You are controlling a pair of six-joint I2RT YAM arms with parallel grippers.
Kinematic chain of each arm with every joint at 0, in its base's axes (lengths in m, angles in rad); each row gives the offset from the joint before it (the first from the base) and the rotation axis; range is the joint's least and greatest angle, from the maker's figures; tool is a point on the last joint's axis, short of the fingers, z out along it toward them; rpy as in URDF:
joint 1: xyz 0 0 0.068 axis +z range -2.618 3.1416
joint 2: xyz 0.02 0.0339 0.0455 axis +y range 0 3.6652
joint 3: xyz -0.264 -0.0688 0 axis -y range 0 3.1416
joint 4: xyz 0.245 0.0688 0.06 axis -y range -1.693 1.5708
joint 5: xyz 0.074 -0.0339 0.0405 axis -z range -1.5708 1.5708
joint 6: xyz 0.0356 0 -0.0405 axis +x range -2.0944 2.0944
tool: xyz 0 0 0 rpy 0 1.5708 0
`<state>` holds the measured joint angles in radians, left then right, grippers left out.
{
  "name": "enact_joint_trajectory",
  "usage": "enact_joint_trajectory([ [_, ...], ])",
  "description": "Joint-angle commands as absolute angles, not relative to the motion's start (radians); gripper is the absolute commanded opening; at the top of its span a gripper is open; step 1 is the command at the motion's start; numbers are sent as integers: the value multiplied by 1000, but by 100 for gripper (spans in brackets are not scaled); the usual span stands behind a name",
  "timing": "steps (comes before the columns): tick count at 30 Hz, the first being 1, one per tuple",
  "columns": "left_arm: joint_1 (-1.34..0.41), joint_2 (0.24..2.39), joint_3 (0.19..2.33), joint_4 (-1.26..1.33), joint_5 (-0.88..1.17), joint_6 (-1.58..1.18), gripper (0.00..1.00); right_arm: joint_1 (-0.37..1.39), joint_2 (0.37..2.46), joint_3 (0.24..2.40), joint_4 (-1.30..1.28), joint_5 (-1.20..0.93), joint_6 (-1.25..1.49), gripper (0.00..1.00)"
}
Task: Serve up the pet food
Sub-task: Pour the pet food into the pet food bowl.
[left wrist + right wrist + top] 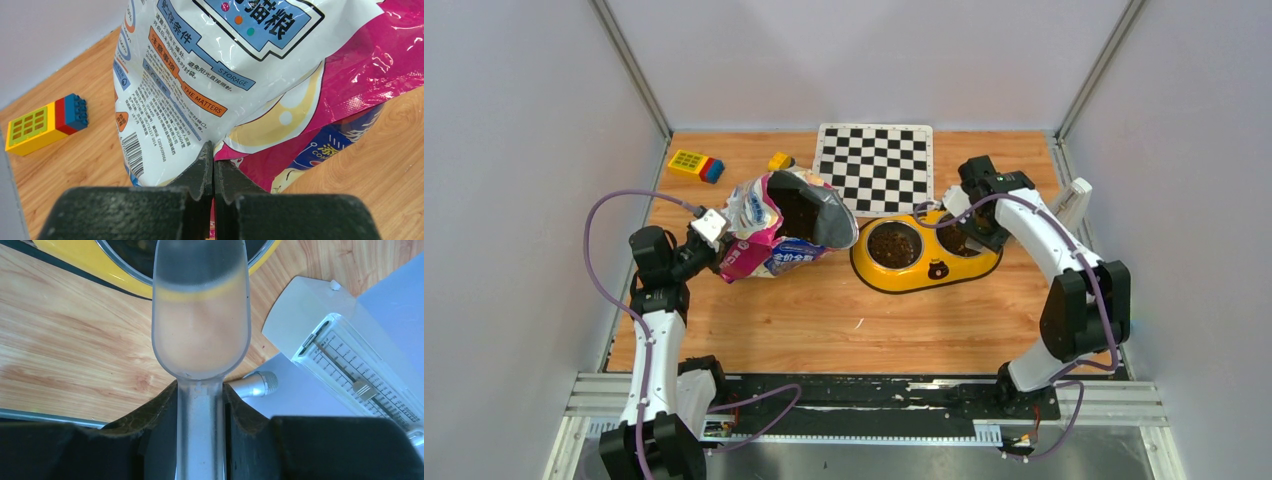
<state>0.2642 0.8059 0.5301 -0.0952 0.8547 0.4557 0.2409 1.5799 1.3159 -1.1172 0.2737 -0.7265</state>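
Note:
The glossy pink-and-blue cat food bag (769,245) lies tilted on the table, its mouth open toward the right with dark kibble (799,212) inside. My left gripper (712,238) is shut on the bag's left edge. In the left wrist view the jaws (213,150) pinch a fold of the bag (225,75). My right gripper (961,212) is shut on the handle of a clear plastic scoop (200,325), which looks empty, over the right cup of the yellow double bowl (924,275). The left cup holds kibble (894,243). The right cup is mostly hidden.
A checkerboard (874,165) lies behind the bowl. A yellow-red-blue brick (696,165) and a small yellow brick (780,160) sit at the back left. A white scale-like device (345,355) stands by the right wall (1074,200). Walls enclose three sides.

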Motion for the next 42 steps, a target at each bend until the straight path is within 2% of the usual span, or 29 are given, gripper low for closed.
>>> enact_joint_trajectory([
  [1, 276, 795, 535, -138, 874, 459, 0, 271, 1583, 1363, -1134, 393, -736, 0],
  [11, 278, 795, 535, -135, 877, 457, 0, 334, 1545, 1299, -1034, 541, -826, 0],
  [21, 279, 795, 535, -135, 880, 456, 0, 333, 1478, 1325, -1062, 411, -820, 0],
  [23, 279, 797, 535, -133, 881, 453, 0, 336, 1487, 1321, -1038, 456, -842, 0],
  [29, 281, 795, 536, -135, 880, 454, 0, 371, 1398, 1120, -801, 596, -1132, 0],
  [33, 282, 799, 535, -131, 882, 454, 0, 404, 1317, 1047, -673, 591, -1310, 0],
  [42, 282, 797, 538, -135, 881, 452, 0, 413, 1307, 1074, -693, 557, -1231, 0],
])
